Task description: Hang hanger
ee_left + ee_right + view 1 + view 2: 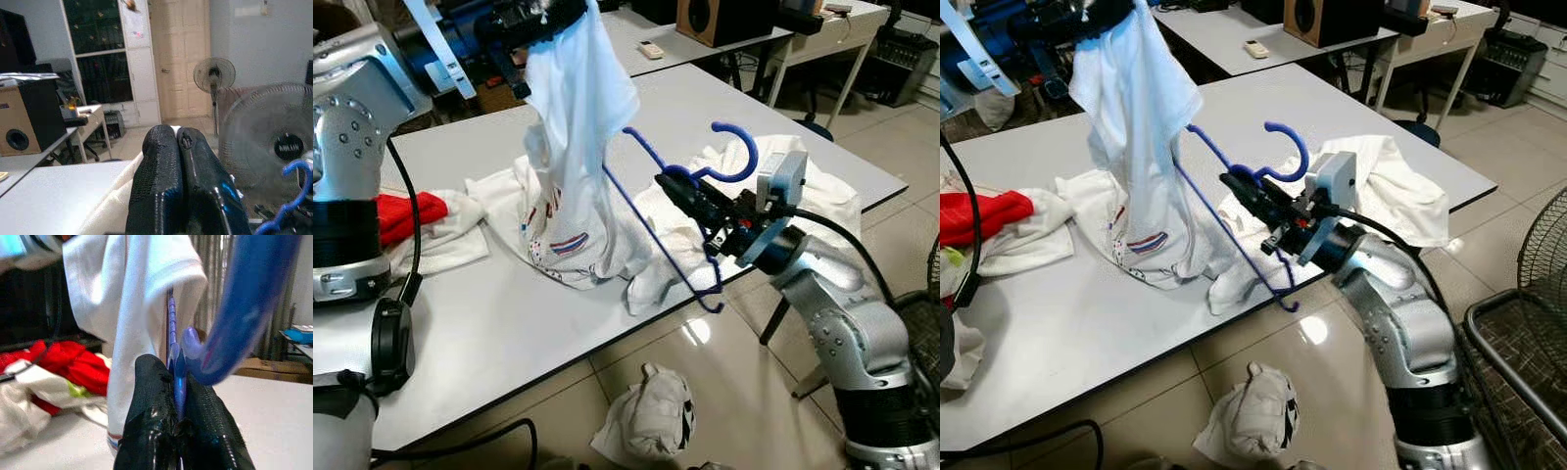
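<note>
Grippers share the work above a white counter (pixel 558 323) strewn with laundry: the right gripper (pixel 677 191) pinches the blue hanger (pixel 658 220) at its neck just below the hook, while the left gripper (pixel 536 14), fingers pressed together on cloth, lifts a white shirt (pixel 570 147) so that it hangs in a tall drape. The hanger sits tilted beside the raised shirt, one arm reaching toward the fabric. Threading well likely means steering that arm up inside the shirt's opening while the neck pinch stays firm and the cloth stays taut. A red garment (pixel 406 215) lies nearby; another white bundle (pixel 651 411) rests on the floor.
</note>
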### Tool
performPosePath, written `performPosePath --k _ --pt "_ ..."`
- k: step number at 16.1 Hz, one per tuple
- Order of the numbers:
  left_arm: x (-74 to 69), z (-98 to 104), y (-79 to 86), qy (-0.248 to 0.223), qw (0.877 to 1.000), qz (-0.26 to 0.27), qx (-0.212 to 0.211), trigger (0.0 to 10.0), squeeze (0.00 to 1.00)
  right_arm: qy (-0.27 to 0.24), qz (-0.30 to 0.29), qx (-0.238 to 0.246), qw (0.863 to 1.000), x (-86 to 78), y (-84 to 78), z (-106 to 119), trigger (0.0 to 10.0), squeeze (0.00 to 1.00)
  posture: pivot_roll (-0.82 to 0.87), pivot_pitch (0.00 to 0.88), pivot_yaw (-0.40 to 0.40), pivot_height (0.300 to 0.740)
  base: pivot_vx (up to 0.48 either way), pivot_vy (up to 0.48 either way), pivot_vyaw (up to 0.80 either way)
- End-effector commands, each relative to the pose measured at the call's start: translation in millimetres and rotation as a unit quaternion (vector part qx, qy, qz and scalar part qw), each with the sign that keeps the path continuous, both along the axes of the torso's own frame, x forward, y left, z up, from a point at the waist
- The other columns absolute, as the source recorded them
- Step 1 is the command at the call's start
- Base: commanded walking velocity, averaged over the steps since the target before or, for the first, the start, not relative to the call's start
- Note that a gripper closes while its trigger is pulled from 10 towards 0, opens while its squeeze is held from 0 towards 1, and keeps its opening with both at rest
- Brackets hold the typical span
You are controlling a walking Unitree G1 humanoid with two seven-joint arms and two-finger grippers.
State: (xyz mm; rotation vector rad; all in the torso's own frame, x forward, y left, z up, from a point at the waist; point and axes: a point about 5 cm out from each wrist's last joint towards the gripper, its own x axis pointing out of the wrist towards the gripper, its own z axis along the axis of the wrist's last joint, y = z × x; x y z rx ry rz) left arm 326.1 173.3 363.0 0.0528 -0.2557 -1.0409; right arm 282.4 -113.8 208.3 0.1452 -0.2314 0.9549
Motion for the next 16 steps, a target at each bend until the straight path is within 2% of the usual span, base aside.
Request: performPosePath --k 1,4,5,6,7,8,11,12,16 --pt "-1.4 2 -1.3 -0.006 1.0 0.006 0.029 0.0 0.0 -0.031 0.023 0.036 0.999 -4.8 2.3 17 10.0 0.0 -0.08 0.0 0.065 0.74 0.0 0.0 0.0" --pt "2.5 -2 -0.4 -0.007 0.999 0.026 0.041 0.0 0.0 -0.041 0.043 0.07 0.996 -9.5 2.4 27 10.0 0.0 -0.08 0.0 0.065 0.74 0.0 0.0 0.0" --pt "3.1 -3 -0.1 -0.008 0.999 0.03 0.04 1.0 0.0 -0.045 0.044 0.08 0.995 -10.2 1.3 29 10.0 0.0 -0.09 0.0 0.069 0.74 0.0 0.0 0.0" --pt "3.1 -3 0.2 -0.008 0.999 0.03 0.041 3.1 0.0 -0.046 0.04 0.085 0.995 -9.5 0.3 29 10.0 0.0 -0.09 0.0 0.069 0.74 0.0 0.0 0.0" --pt "4.3 -4 2.1 -0.007 0.998 0.041 0.045 10.0 0.0 -0.045 0.038 0.088 0.994 -9.2 -0.3 29 10.0 0.0 -0.09 0.0 0.068 0.74 0.0 0.0 0.0" --pt "6.3 -5 4.8 -0.006 0.997 0.053 0.046 10.0 0.0 -0.045 0.037 0.089 0.994 -9.0 -0.7 29 10.0 0.0 -0.09 0.0 0.068 0.74 0.0 0.0 0.0" --pt "16.6 -2 29.3 -0.006 0.99 0.135 0.03 10.0 0.0 -0.038 0.035 0.096 0.994 -8.9 -4.1 28 10.0 0.0 -0.08 0.0 0.063 0.74 0.0 0.0 0.0" --pt "17.5 1 41.5 -0.006 0.986 0.164 0.016 10.0 1.0 -0.034 0.036 0.096 0.994 -9.3 -5.9 27 10.0 0.0 -0.08 0.0 0.06 0.74 0.0 0.0 0.0" --pt "16.0 0 51.0 -0.005 0.985 0.173 0.014 10.0 1.0 -0.028 0.042 0.088 0.995 -11.1 -7.5 24 10.0 0.0 -0.08 0.0 0.057 0.74 0.0 0.0 0.0"
